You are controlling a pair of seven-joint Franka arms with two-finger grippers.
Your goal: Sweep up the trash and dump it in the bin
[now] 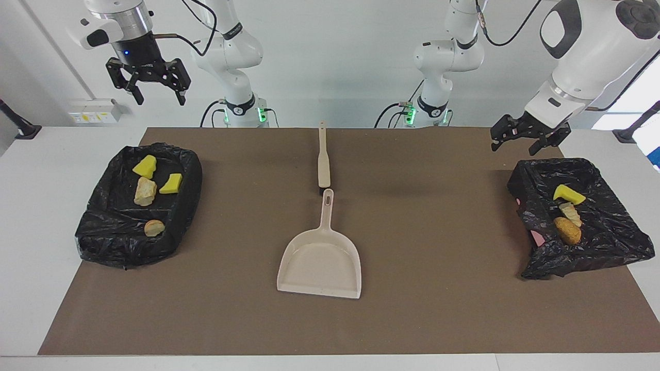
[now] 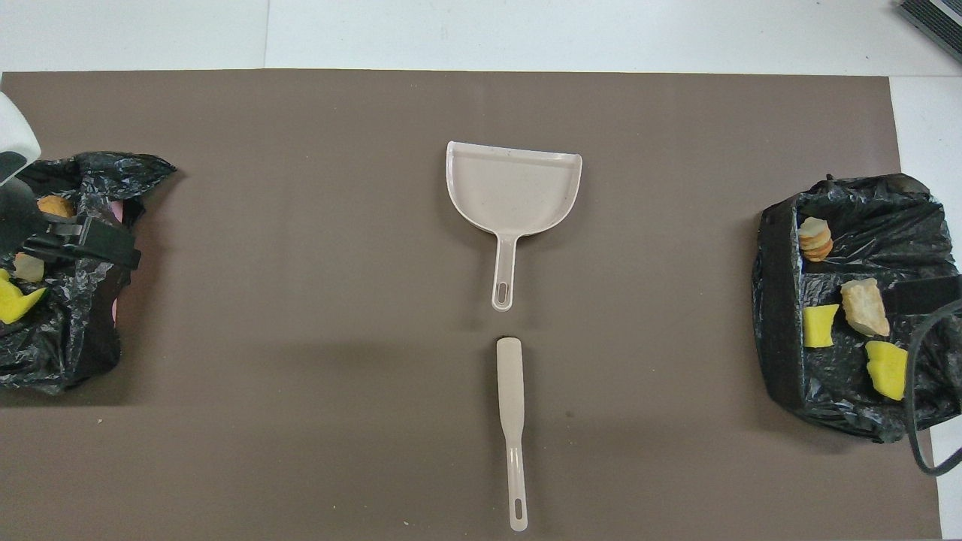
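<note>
We see all the trash (image 1: 149, 193) already inside the two bins (image 1: 188, 190), either end of the dustpan (image 1: 319, 263). Left gripper (image 1: 531, 140) and right gripper (image 1: 153, 87) hang open, apparently empty, probably finished.

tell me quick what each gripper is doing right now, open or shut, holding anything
left gripper: open, holding nothing, up above the table by the bin at its end.
right gripper: open, holding nothing, raised high above the table at its end.
</note>
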